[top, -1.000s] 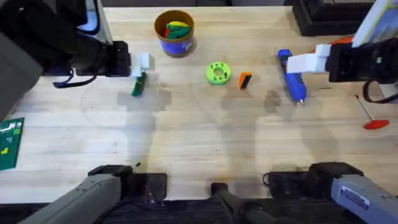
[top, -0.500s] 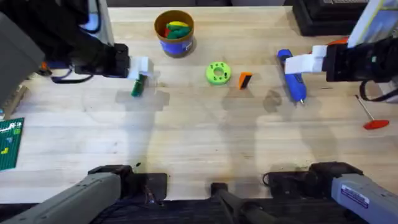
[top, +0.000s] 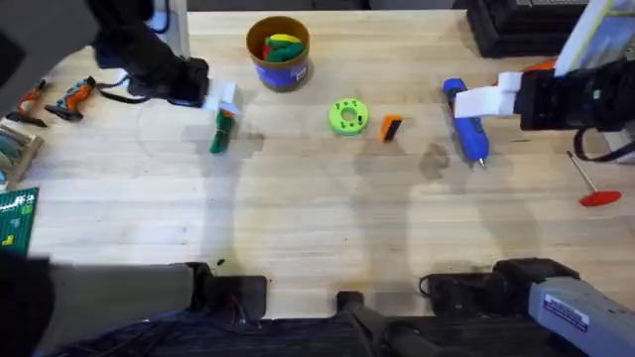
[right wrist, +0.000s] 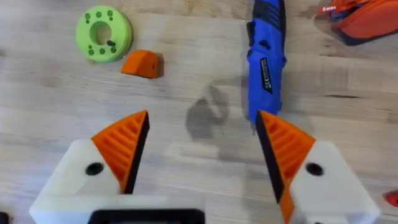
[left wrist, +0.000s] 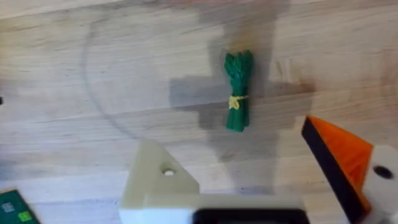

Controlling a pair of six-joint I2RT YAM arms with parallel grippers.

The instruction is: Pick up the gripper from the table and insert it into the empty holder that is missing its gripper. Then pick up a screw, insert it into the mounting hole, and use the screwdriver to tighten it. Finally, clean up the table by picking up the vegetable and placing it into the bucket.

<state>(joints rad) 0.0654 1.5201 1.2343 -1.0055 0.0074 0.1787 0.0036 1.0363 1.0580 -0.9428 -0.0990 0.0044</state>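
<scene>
Gripper (right wrist: pixel 143 63) loose beside green disc (right wrist: pixel 104 33), holder (left wrist: pixel 155 180) apparently bare, both tools gaping, empty.

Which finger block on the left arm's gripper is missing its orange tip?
The plain white angular plastic block with the open mounting hole, seen in the left wrist view. Its twin block carries an orange wedge tip with a black face.
</scene>
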